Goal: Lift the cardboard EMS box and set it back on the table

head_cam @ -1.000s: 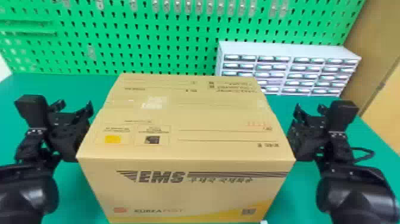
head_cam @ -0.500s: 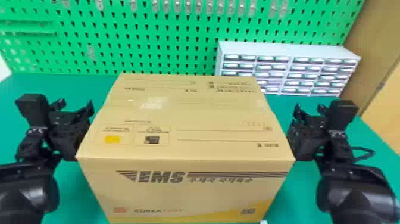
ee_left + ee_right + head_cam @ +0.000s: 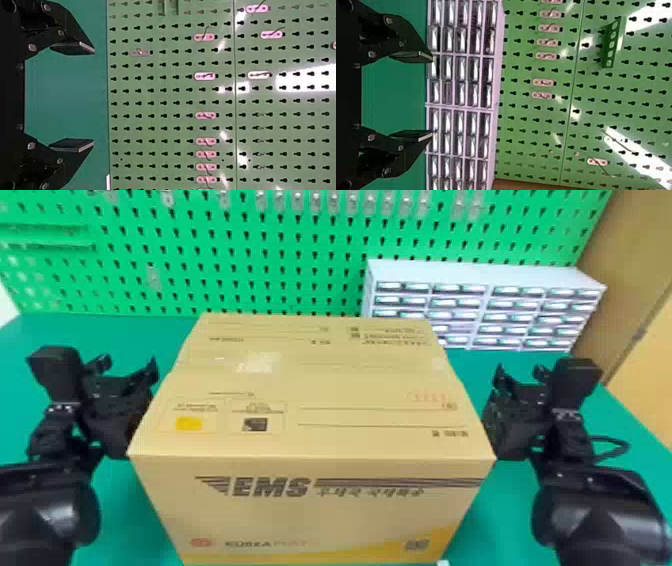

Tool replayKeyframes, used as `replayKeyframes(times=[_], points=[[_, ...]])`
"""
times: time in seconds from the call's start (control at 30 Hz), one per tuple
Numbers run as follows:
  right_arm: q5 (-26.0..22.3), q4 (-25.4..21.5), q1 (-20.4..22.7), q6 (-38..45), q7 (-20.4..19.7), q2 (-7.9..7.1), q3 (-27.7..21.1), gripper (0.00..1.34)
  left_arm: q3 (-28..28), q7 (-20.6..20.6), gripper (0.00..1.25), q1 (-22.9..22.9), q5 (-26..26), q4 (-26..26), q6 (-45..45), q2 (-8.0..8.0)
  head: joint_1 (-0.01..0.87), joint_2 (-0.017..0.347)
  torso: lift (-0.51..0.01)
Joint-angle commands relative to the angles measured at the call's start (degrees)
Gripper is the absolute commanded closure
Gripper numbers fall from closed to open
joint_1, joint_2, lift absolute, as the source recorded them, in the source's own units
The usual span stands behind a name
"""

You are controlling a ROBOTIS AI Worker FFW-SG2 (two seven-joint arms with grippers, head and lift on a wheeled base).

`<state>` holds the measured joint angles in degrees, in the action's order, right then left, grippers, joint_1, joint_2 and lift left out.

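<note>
In the head view the cardboard EMS box (image 3: 310, 410) stands between my two arms, its printed front toward me; its base is partly cut off by the lower edge. My left gripper (image 3: 127, 367) is at the box's left side and my right gripper (image 3: 517, 375) at its right side, both pointing away toward the back. Whether either touches the cardboard I cannot tell. In the left wrist view the left gripper (image 3: 94, 97) is open with nothing between its fingers. The right gripper (image 3: 432, 96) stands open and unloaded in the right wrist view.
The green table (image 3: 60, 330) carries a white drawer cabinet (image 3: 480, 275) at the back right. Behind it rises a green pegboard (image 3: 280, 275) with small hooks. A cable (image 3: 612, 445) loops beside the right arm.
</note>
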<state>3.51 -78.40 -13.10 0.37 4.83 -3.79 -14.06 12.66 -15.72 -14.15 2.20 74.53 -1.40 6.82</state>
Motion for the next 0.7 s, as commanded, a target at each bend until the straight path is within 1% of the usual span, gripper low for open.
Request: replayKeyframes(times=[0.0, 0.67], points=[[0.00, 0.00, 0.00, 0.07, 0.00, -0.08, 0.00, 0.58, 0.00, 0.07, 0.43, 0.00, 0.00, 0.00, 0.00, -0.05, 0.678, -0.017, -0.091], [0.00, 0.00, 0.00, 0.15, 0.00, -0.16, 0.17, 0.58, -0.09, -0.02, 0.43, -0.09, 0.00, 0.00, 0.00, -0.05, 0.678, -0.017, -0.091]])
